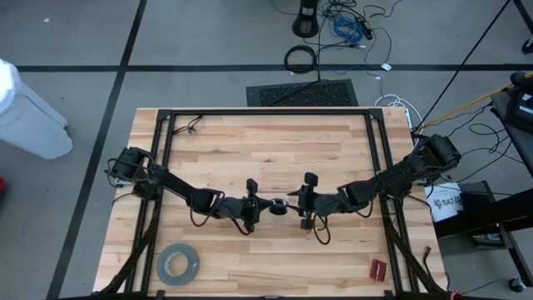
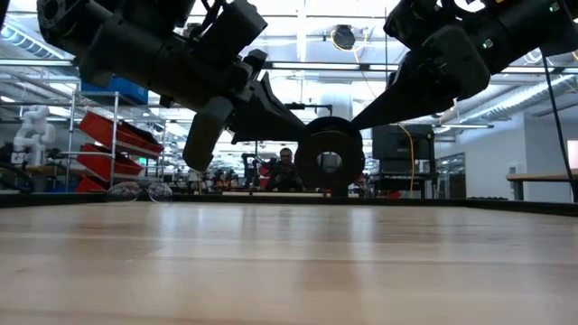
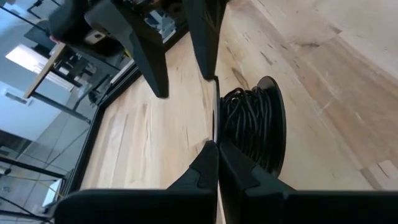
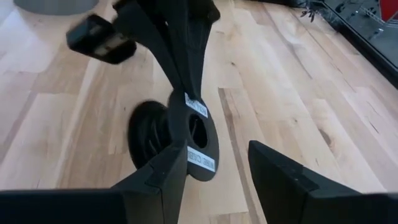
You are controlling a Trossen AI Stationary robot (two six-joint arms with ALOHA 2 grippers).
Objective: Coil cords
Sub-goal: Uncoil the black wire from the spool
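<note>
the left hand (image 1: 265,204) is pinched tight on the rim of the small black disc (image 1: 277,206), with thin dark wire (image 3: 249,127) wound around it. it holds the disc up above the middle of the wooden bench (image 1: 250,150). the right hand (image 1: 293,203) is just beside the disc, fingers partly open and holding nothing. a grey tape roll (image 1: 177,263) lies well apart, near the bench's front edge.

Red object (image 1: 379,269) at table corner unidentifiable.
</note>
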